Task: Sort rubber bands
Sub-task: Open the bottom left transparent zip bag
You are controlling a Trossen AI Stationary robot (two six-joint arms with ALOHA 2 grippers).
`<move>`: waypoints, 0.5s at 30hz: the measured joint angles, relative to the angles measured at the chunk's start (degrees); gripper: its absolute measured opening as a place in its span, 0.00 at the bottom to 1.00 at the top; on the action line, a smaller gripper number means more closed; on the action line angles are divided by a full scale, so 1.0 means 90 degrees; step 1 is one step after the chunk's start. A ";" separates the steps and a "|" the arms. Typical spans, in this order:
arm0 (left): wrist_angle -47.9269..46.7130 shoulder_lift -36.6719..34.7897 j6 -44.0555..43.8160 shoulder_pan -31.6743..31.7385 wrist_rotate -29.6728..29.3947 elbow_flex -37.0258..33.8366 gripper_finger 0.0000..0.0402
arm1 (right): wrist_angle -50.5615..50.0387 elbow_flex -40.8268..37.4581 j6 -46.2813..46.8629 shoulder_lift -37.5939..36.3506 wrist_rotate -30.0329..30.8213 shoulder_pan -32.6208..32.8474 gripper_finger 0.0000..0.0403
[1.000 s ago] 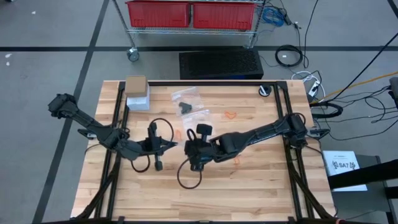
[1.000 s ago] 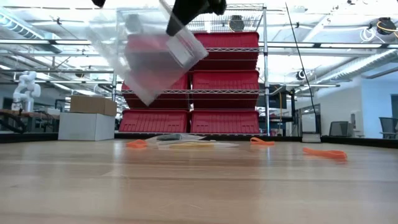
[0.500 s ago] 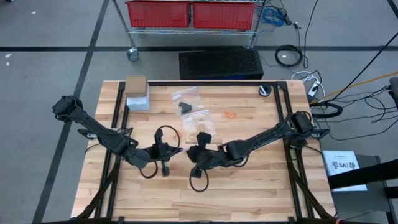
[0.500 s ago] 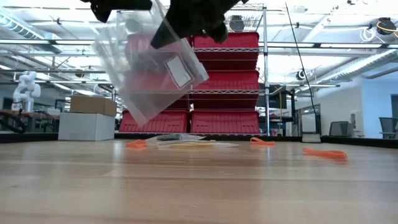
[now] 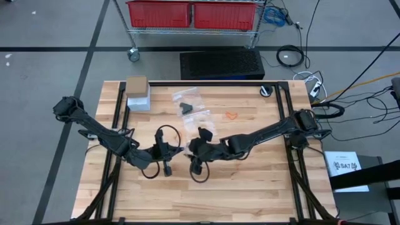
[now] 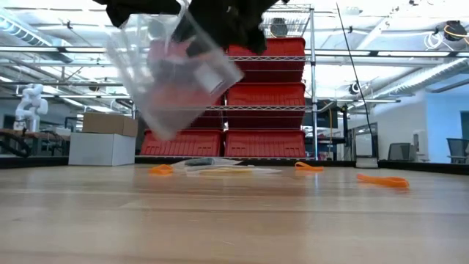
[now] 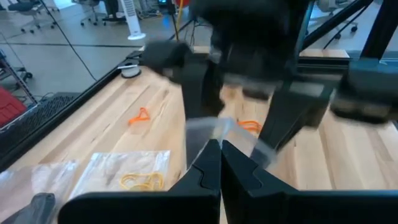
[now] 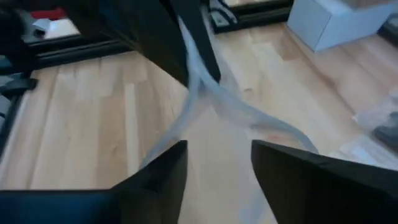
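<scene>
A clear plastic bag [image 6: 172, 77] hangs high over the middle of the table. My left gripper [image 5: 177, 150] is shut on its top edge. My right gripper [image 8: 217, 174] faces it from the table's right and is open, its fingers [image 7: 189, 81] standing on either side of the bag's film [image 8: 208, 99]; whether they touch it I cannot tell. Orange rubber bands [image 5: 232, 115] lie loose on the wood, with others [image 6: 381, 180] at the right and one [image 6: 161, 169] at the left. Yellow rubber bands [image 7: 140, 181] lie inside a flat clear bag on the table. My left gripper pinches the clear bag's top edge [image 7: 216, 129] between its two shut fingers, coming nearly level from the table's left. The bag hangs tilted below the fingers, clear of the table.
Flat clear bags [image 5: 190, 103] lie at the far middle, one with dark pieces inside. A cardboard box on a white box [image 5: 137, 94] stands at the far left corner. Black cable loops [image 5: 199, 175] hang from both arms. Bare wood lies along the near edge.
Both grippers have sunk a little with the bag. My right gripper has rolled at the wrist and opened, letting go of the bag's top right corner. The bag stays up in my left gripper and has swung, its lower end shifting left in the low view.
</scene>
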 joint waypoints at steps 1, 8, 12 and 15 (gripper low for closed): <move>0.0007 0.0000 -0.0002 0.0000 0.0014 0.0000 0.00 | 0.0008 0.0007 -0.0056 -0.0060 0.0026 0.0024 0.44; 0.0012 0.0000 -0.0005 0.0005 0.0037 0.0000 0.00 | 0.0464 0.0015 -0.0413 0.0156 0.0209 0.0082 0.23; 0.0109 0.0000 -0.0002 0.0005 0.0035 0.0000 0.00 | 0.1109 0.0007 -0.0703 0.0506 0.0207 0.0023 0.03; 0.0197 -0.0005 -0.0001 0.0005 0.0022 0.0000 0.00 | 0.1759 0.0007 -0.0846 0.0680 0.0219 0.0021 0.01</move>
